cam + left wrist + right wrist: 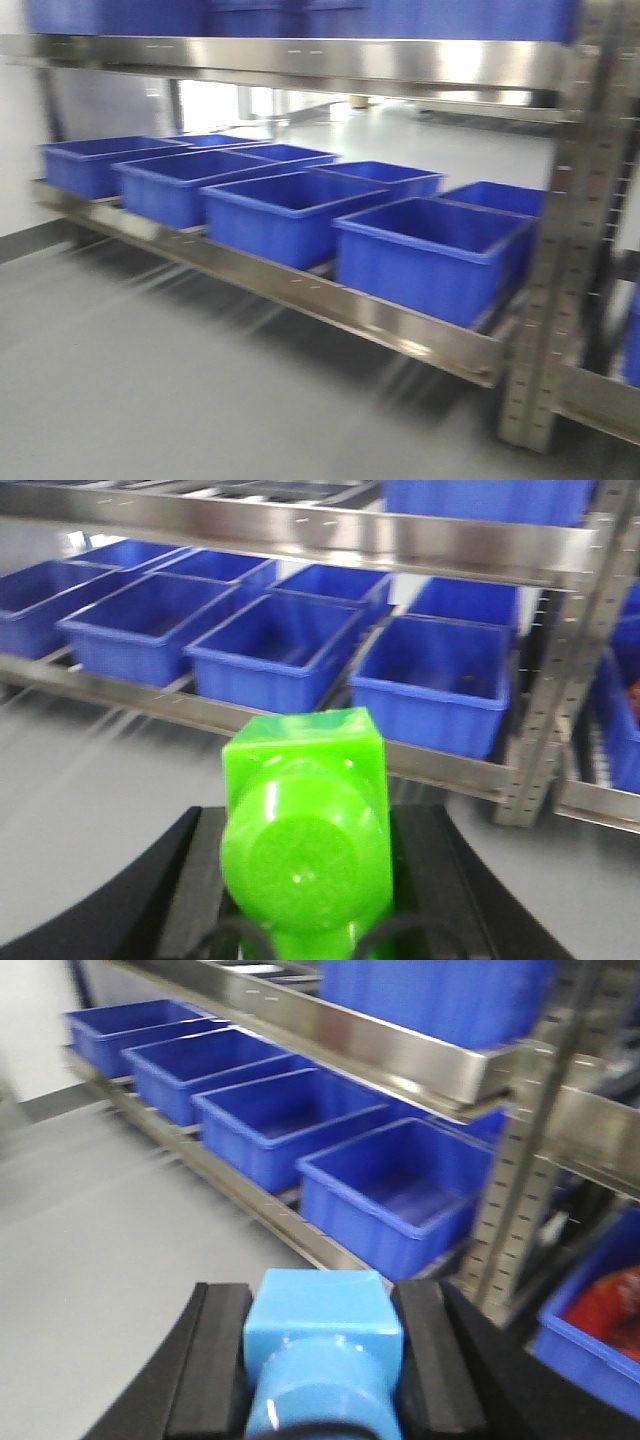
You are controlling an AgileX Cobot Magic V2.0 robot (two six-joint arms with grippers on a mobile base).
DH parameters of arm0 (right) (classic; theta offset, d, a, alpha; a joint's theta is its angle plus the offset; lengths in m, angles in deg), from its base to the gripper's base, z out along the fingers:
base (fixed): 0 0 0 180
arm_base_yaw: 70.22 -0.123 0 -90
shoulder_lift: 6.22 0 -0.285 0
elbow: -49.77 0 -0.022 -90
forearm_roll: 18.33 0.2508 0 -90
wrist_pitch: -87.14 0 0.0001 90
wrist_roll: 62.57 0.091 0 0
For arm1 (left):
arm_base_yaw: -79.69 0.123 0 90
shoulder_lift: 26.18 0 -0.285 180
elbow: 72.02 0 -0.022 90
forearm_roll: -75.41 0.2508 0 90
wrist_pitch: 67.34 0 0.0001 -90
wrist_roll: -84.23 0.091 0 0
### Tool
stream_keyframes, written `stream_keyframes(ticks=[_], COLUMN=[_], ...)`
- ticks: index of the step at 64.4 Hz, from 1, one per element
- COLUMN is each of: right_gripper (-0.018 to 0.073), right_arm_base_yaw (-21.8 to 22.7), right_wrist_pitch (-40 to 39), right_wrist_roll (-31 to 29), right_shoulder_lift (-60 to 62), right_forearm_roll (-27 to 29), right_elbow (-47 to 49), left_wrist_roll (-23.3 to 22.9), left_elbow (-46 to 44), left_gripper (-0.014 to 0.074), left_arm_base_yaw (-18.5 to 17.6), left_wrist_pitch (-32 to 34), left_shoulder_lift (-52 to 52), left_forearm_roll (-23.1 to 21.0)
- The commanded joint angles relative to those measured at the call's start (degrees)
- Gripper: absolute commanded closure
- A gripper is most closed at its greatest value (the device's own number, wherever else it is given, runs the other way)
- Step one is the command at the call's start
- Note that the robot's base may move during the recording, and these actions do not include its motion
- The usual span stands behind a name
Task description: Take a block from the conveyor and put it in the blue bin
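My left gripper (pixel 305 880) is shut on a bright green block (pixel 305 830) with a round knob facing the camera; its black fingers (pixel 190 890) press both sides. In the right wrist view, a light blue block (pixel 322 1345) sits clamped between the black pads (pixel 222 1355) of my right gripper (pixel 322 1360). Ahead, several open blue bins (pixel 430 250) stand in rows on a low steel shelf (pixel 300 290); the same blue bins (pixel 435 680) (pixel 395 1190) show beyond both held blocks. The conveyor is out of view.
A perforated steel upright (pixel 555 260) stands at the right of the rack, with an upper shelf (pixel 300 60) carrying more blue bins. Grey floor (pixel 150 380) lies before the rack. A bin holding something red (pixel 605 1310) sits far right.
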Motion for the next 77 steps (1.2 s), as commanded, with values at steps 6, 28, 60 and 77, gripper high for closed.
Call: stream_keyframes(ticks=[6,28,60,77], right_gripper=[0.0712,0.0712,0.0712,0.0712], right_arm_base_yaw=[0.28,0.28,0.28,0.28], right_wrist_pitch=[-0.64,-0.64,-0.64,-0.64], right_wrist_roll=[-0.38,-0.38,-0.38,-0.38], right_shoulder_lift=[0.2,0.2,0.2,0.2], right_forearm_roll=[-0.49,-0.49,-0.49,-0.49], right_elbow=[0.35,0.35,0.35,0.35], left_wrist_roll=[-0.03,-0.03,-0.03,-0.03], left_elbow=[-0.42,-0.42,-0.42,-0.42], left_gripper=[0.0707,0.0707,0.0707,0.0707], left_arm_base_yaw=[-0.42,-0.42,-0.42,-0.42], left_wrist_pitch=[0.84,0.84,0.84,0.84], left_shoulder_lift=[0.02,0.02,0.02,0.02], left_forearm_roll=[-0.34,-0.34,-0.34,-0.34])
